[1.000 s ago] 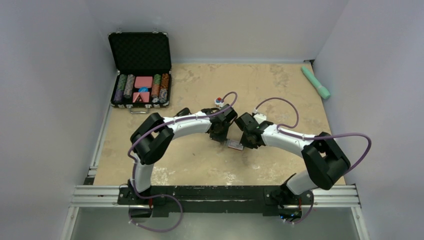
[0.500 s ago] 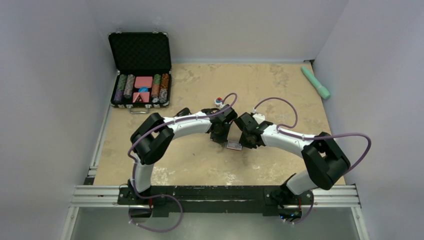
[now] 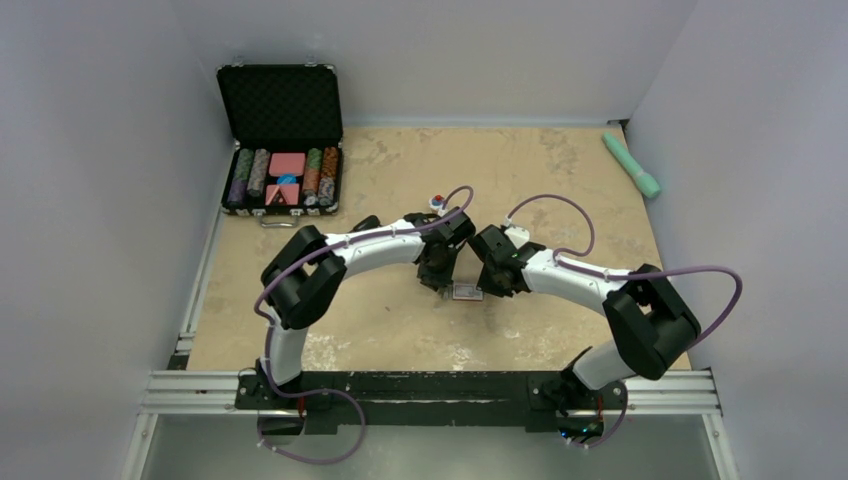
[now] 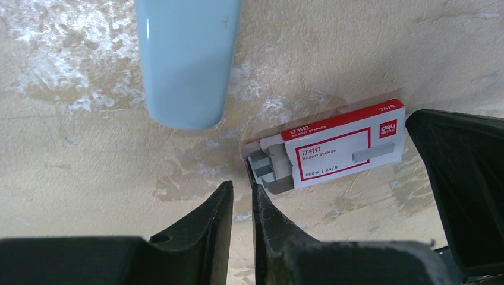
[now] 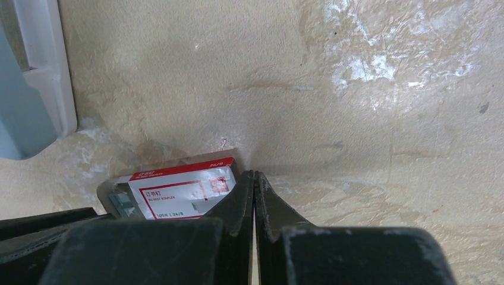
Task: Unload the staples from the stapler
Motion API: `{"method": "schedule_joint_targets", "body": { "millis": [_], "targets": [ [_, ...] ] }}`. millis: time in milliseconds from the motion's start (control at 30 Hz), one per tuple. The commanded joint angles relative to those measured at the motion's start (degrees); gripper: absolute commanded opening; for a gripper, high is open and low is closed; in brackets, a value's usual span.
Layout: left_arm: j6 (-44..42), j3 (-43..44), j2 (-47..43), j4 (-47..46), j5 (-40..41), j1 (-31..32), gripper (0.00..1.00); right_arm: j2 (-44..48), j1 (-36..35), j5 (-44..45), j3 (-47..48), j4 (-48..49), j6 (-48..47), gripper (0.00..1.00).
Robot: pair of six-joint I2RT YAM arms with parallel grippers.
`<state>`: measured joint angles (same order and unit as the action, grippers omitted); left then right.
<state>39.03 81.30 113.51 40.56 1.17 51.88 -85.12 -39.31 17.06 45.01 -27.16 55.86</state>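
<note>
Pale grey walls (image 3: 90, 200) on 3 sides. Tan board table (image 3: 400, 335), white-scuffed. Open black chip case (image 3: 281, 140) far left. Pale blue-grey bar (image 4: 184, 59) lies near red-and-white packet (image 4: 342, 145). Grey staples (image 4: 261, 167) show in packet's open end, just beside left gripper (image 4: 242, 189): jaws nearly together, thin slit, nothing seen pinched. Right gripper (image 5: 254, 175): jaws pressed together beside packet's edge. Stapler not made out.

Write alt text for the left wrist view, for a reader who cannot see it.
A red-and-white staple box lies flat on a mottled tan table, one end open with grey staple strips showing. The black fingers of the left gripper sit just below that open end, a narrow gap between them; a pale blue bar reaches in from the top.
</note>
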Motion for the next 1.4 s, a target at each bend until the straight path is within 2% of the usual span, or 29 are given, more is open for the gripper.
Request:
{"method": "schedule_joint_targets", "body": {
  "millis": [0,167,367,467,767,967,1367],
  "targets": [
    [1.2,3.3,-3.2,3.8,1.9,0.6,0.23,0.2,-0.2,1.3,1.7,1.6,-0.2,0.00],
    [0.9,4.5,-4.6,6.4,3.3,0.5,0.21,0.3,-0.2,1.1,1.7,1.8,-0.2,0.00],
    [0.5,1.7,-4.9,6.2,8.4,0.1,0.09,0.8,-0.2,1.0,1.7,1.7,-0.5,0.00],
    [0.0,-0.3,-2.3,2.6,7.7,0.0,0.00,0.9,-0.3,0.9,1.6,1.8,-0.5,0.00],
    [0.3,-5.5,-1.8,-8.8,0.1,0.2,0.00,0.9,-0.3,0.5,0.8,2.5,-0.6,0.00],
    [0.5,-5.0,-1.1,-10.3,-3.5,0.3,0.00,0.8,-0.3,0.0,0.9,2.7,-0.6,0.00],
    [1.1,-4.4,-0.1,-10.8,-5.0,0.5,0.00,1.2,-0.4,-1.4,0.2,3.9,-0.8,0.00]
  ]
}}
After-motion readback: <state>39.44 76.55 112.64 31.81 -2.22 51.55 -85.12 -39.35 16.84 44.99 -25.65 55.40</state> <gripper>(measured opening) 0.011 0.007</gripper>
